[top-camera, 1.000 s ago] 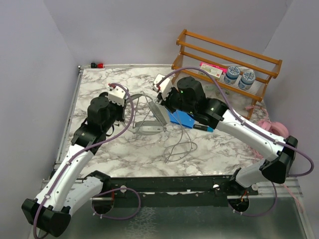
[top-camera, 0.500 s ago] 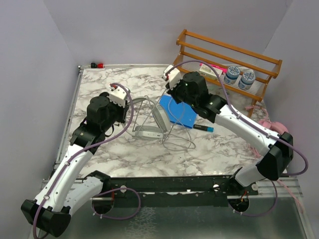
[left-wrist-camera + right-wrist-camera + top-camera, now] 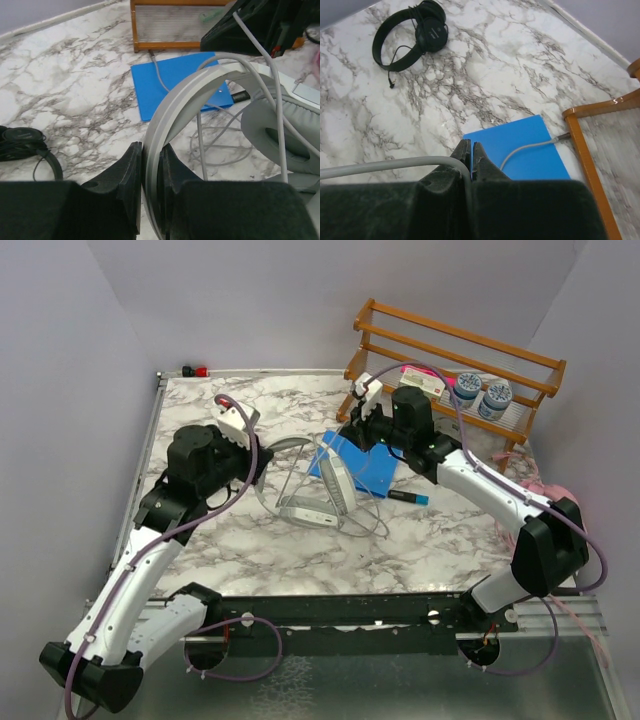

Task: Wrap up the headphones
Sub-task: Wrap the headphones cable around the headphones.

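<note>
The grey-white headphones (image 3: 330, 485) hang tilted above the marble table (image 3: 200, 540). My left gripper (image 3: 256, 454) is shut on their headband (image 3: 175, 105), which runs between its pads (image 3: 131, 165). My right gripper (image 3: 362, 418) is further back by the rack, shut on the grey cable (image 3: 395, 164). That cable stretches from it down across the headband (image 3: 255, 50), and loose loops lie beside the ear cup (image 3: 275, 135). The black headphones (image 3: 415, 35) lie flat on the table, with their thin cable loose. The pink headphones (image 3: 552, 495) lie at the table's right edge.
A blue pad (image 3: 362, 468) lies under the right gripper, and the cable's plug end rests just off it. A wooden rack (image 3: 450, 355) with two cans (image 3: 480, 393) and a pink box (image 3: 425, 378) stands back right. A pen (image 3: 405, 497) lies beside the pad.
My right gripper has moved back and to the right toward the rack, drawing the grey cable taut. The grey-white headphones have swung to the right, covering part of the blue pad.
</note>
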`<state>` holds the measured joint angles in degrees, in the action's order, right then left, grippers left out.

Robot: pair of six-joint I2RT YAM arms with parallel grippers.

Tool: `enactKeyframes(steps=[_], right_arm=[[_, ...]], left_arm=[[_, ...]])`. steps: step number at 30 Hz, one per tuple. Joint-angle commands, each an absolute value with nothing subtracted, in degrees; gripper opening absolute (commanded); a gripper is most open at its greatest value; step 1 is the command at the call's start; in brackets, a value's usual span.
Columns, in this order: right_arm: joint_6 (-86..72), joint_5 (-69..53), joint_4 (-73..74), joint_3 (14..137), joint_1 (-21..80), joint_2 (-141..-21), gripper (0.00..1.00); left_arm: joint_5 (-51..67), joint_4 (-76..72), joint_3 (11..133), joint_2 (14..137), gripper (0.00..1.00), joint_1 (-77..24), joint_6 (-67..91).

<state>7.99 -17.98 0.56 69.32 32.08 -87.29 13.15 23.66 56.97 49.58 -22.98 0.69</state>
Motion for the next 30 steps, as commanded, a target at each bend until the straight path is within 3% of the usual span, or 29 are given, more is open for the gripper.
enactKeyframes(steps=[1,9,14,17,26,30], right_arm=[[4.4,-22.4,-7.7,65.8,29.7,-88.2,0.03],[2.2,-25.0,-19.4,54.0,29.7,-82.4,0.04],[-2.8,-29.4,-29.8,46.8,29.7,-78.9,0.08],[-4.2,-33.9,-32.0,46.0,29.7,-78.3,0.09],[-15.7,-44.4,-45.4,41.4,30.0,-79.6,0.09],[-16.4,-43.6,-46.3,40.5,35.0,-79.7,0.08]], left_arm=[[24.1,23.8,63.6,51.9,0.00,-23.3,13.6],[32.8,17.2,65.9,54.7,0.00,-23.2,24.6],[36.9,16.9,71.3,58.7,0.00,-23.2,36.1],[39.8,9.0,69.4,59.9,0.00,-23.2,47.5],[27.3,1.8,67.5,58.5,0.00,-23.2,60.3],[21.4,1.3,67.6,58.9,0.00,-23.2,62.8]])
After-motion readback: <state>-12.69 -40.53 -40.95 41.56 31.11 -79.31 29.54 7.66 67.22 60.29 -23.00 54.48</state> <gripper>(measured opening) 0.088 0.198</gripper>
